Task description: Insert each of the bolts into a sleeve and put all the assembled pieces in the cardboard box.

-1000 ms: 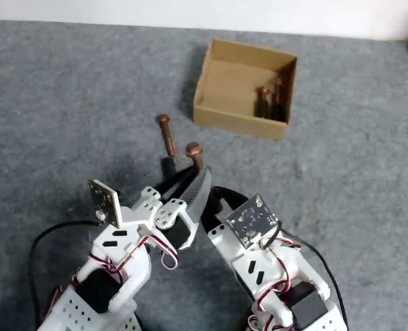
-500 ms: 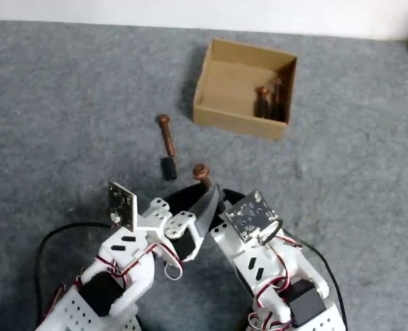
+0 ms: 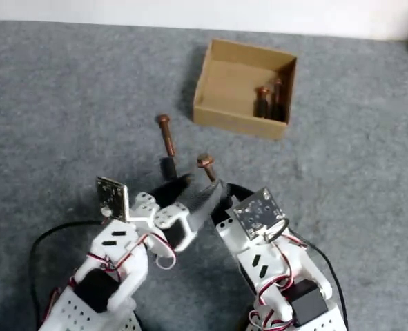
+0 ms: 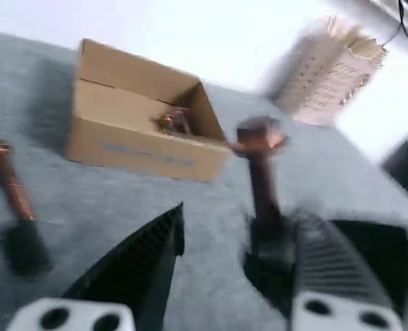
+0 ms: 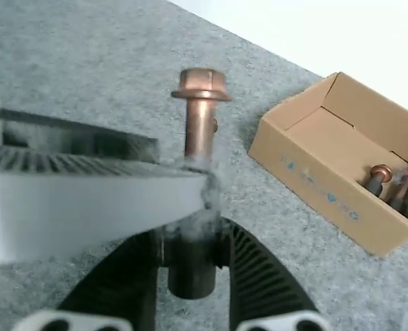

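- copper bolt [image 5: 201, 110] stands upright, head up, its lower end in a dark sleeve [image 5: 188, 276]; the right pincer [image 5: 188, 238] is closed on that sleeve, one finger on each side, holding the pair above the counter [image 3: 65, 103], short of the cardboard box [image 3: 235, 123]
- the left pincer [image 4: 241, 217] is spread wide and grips nothing; one of its ribbed fingers sits just beside the bolt's shank, the other well off it
- in the box two finished pieces [image 3: 262, 102] stand by a side wall; a second bolt [image 3: 166, 138] lies on the counter between the arms and the box, its tip at a second sleeve [image 3: 168, 168]; whether it is seated cannot be told
- the step in hand looks like carrying the joined piece to the box; much of the shank shows above the sleeve, as on the pieces in the box, so it reads as assembled
- to do it well, the left arm should clear off first, since its finger lies close to the shank and could knock the bolt askew
- the right pincer should grip the sleeve firmly and hold the bolt upright, as a tilt could let it slide out
- it should pass above the box's near wall, lower over the bare floor away from the two pieces, and open only when low
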You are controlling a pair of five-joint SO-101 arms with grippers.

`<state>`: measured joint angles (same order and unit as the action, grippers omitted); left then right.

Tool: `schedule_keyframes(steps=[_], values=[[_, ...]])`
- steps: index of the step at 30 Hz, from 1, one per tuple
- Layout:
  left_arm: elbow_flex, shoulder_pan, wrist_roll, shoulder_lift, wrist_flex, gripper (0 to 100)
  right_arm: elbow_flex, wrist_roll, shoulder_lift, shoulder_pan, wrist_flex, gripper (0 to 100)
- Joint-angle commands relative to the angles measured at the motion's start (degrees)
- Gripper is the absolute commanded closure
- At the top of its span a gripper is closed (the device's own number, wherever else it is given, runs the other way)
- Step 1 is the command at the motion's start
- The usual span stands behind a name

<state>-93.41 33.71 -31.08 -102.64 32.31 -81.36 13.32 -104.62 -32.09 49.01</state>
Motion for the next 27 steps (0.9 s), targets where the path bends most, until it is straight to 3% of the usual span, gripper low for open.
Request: schedule_keyframes(steps=[1, 11, 16, 20, 23, 27], values=[[4.97, 4.26, 1.05, 0.22, 6.07, 70, 0.04, 0.44, -0.66, 0.92, -2.95, 99.3], [14.99, 4.44, 0.97, 0.13, 8.53, 70, 0.04, 0.44, -0.66, 1.01, -2.95, 99.3], [20.35, -0.04, 0.97, 0.13, 12.22, 70, -0.04, 0.44, -0.66, 1.1, -2.95, 99.3], [23.34, -6.2, 1.58, 0.4, 17.76, 84, -1.36, 0.44, -0.66, 1.1, -2.95, 99.3], [21.85, -11.47, 9.85, 0.75, 17.85, 98, -2.68, 0.44, -0.66, 1.19, -4.18, 99.3], [14.55, -17.45, 30.51, 0.66, 14.42, 98, -4.62, 0.44, -0.66, 2.42, -6.46, 99.3]])
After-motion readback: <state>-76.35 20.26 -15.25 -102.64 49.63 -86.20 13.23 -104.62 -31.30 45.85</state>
